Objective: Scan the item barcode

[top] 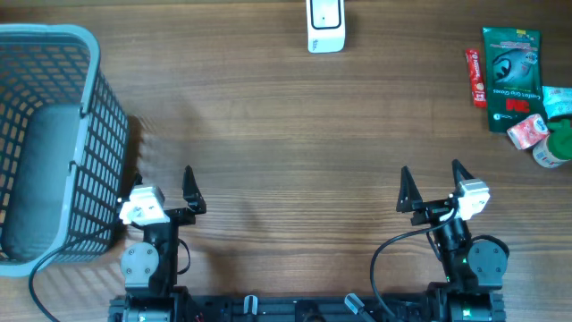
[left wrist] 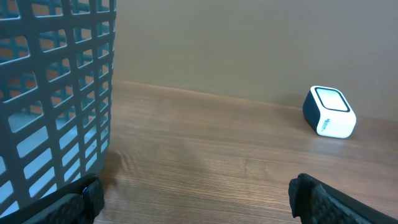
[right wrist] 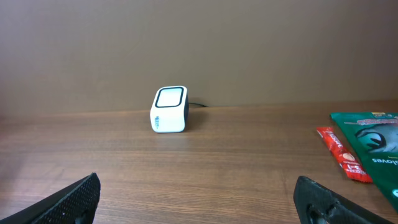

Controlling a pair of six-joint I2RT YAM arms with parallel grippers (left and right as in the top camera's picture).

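The white barcode scanner stands at the table's far edge, near the middle; it also shows in the left wrist view and the right wrist view. The items lie in a cluster at the far right: a green packet, a red stick packet, a pink-and-white packet and a green-lidded tub. My left gripper and right gripper sit near the front edge, both open with only bare wood between the fingers.
A tall grey-blue mesh basket stands at the left edge, just left of my left gripper. A blue-and-white pack lies among the items. A dark cable loops down the right arm's left side.
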